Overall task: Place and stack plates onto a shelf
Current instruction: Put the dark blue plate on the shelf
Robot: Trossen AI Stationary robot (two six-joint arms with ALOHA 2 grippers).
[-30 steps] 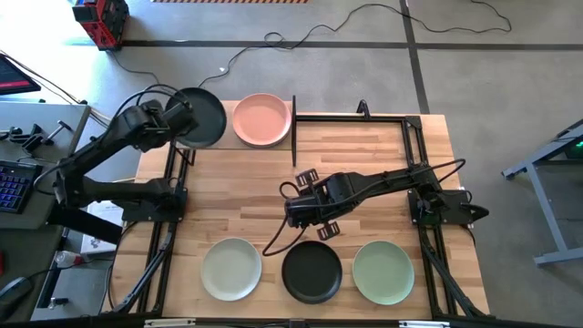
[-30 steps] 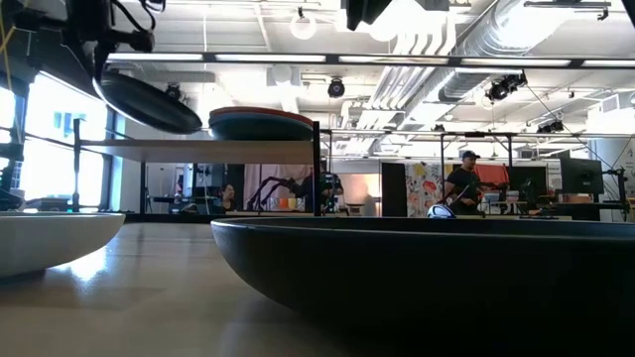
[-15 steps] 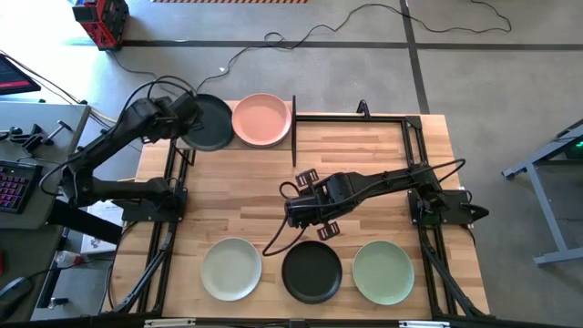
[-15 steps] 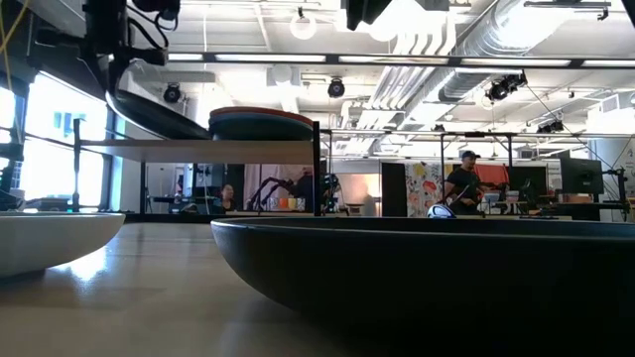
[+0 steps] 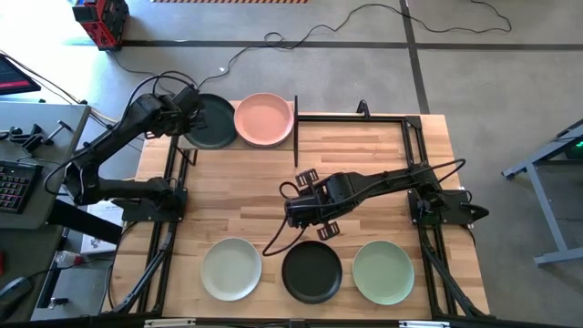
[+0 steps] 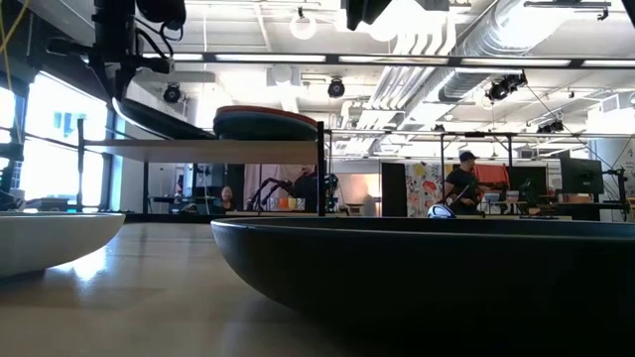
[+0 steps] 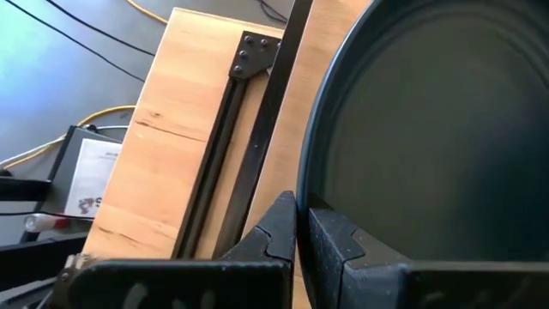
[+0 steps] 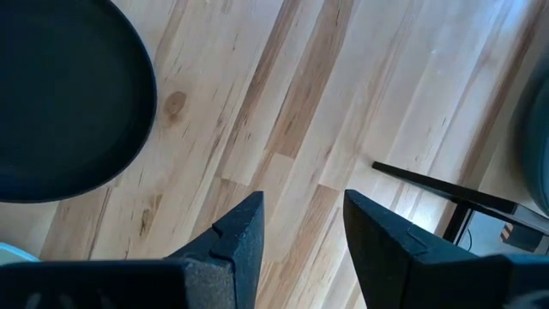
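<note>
1. My left tool (image 7: 302, 236) pinches the charcoal plate (image 5: 209, 121) by its rim, over the shelf (image 6: 198, 149), beside the pink plate (image 5: 264, 118).
2. My right tool (image 8: 302, 232), fingers spread, hovers beside the black plate (image 5: 311, 271).
3. No readable writing.

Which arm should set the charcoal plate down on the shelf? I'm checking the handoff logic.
Left. Its gripper is shut on the charcoal plate's rim over the shelf, beside the pink plate. The right gripper hangs open mid-table.
</note>
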